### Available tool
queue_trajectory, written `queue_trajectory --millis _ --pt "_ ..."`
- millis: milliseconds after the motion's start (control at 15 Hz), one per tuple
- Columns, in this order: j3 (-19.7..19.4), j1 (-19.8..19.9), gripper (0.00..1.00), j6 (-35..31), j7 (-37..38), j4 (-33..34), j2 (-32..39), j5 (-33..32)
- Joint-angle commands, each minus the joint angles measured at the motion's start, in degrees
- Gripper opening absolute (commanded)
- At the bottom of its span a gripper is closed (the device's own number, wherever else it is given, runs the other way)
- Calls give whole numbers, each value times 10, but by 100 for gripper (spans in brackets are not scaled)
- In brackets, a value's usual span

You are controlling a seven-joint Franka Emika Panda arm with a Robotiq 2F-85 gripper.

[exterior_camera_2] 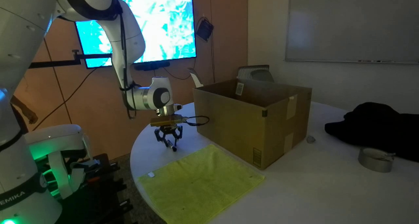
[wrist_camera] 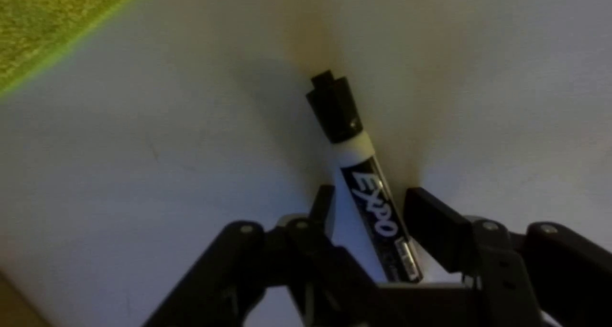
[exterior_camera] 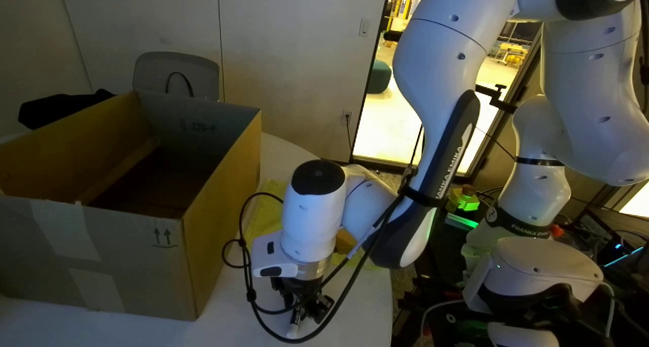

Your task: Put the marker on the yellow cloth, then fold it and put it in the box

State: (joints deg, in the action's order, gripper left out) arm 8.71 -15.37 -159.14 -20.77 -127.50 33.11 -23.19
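The marker (wrist_camera: pixel 370 207), black with a white band and EXPO lettering, lies between the fingers of my gripper (wrist_camera: pixel 370 200) in the wrist view. The fingers are apart, with a visible gap on each side of the marker near the tips. The gripper is low over the table in both exterior views (exterior_camera: pixel 307 312) (exterior_camera_2: pixel 171 142). The yellow cloth (exterior_camera_2: pixel 203 184) lies spread flat beside the gripper; its edge also shows in the wrist view (wrist_camera: pixel 52 26). The box (exterior_camera_2: pixel 229 122) stands open next to the cloth; its inside floor is partly visible in an exterior view (exterior_camera: pixel 142 266).
The round white table (exterior_camera_2: pixel 311 188) carries everything. A tape roll (exterior_camera_2: pixel 375 160), a black garment (exterior_camera_2: pixel 373 129) and a small grey scrap (exterior_camera_2: pixel 311 139) lie beyond the box. A cable (exterior_camera: pixel 243 266) loops beside the wrist, near the box wall. Chairs stand behind.
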Motion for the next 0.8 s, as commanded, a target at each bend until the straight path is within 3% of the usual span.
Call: queue_trajectory --millis 0,467,733 --pt "-10 -7 13 -2 14 4 -4 -13" --pt "-7 4 11 4 44 -11 -25 8" --pt "-26 6 11 -3 87 -39 -48 10"
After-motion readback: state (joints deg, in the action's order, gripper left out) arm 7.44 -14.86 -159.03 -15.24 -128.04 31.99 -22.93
